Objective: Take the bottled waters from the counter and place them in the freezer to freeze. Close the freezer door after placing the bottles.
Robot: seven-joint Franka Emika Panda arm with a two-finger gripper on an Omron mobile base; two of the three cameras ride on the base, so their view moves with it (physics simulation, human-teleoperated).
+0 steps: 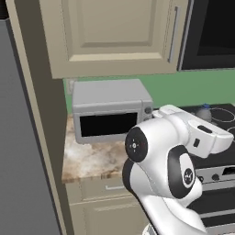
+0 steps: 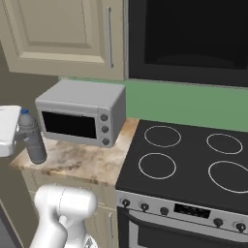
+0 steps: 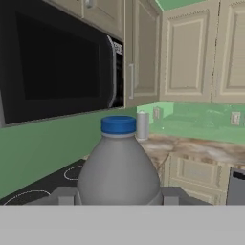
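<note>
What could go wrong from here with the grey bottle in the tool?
1. The tool grips the grey bottle high on its wide, rounded body, with fingers on either side. The long lower part may sway or slip in a fast swing.
2. The toaster oven stands on the counter well behind the bottle, so only a long move toward it could clip it.

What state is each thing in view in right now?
grey bottle: upright, blue cap on, gripped high on its body.
end effector: shut on the grey bottle, a finger at each side.
toaster oven: door shut, standing on the counter.
wall cabinet: door shut.
counter drawer: shut.
stovetop: rings dark.
</note>
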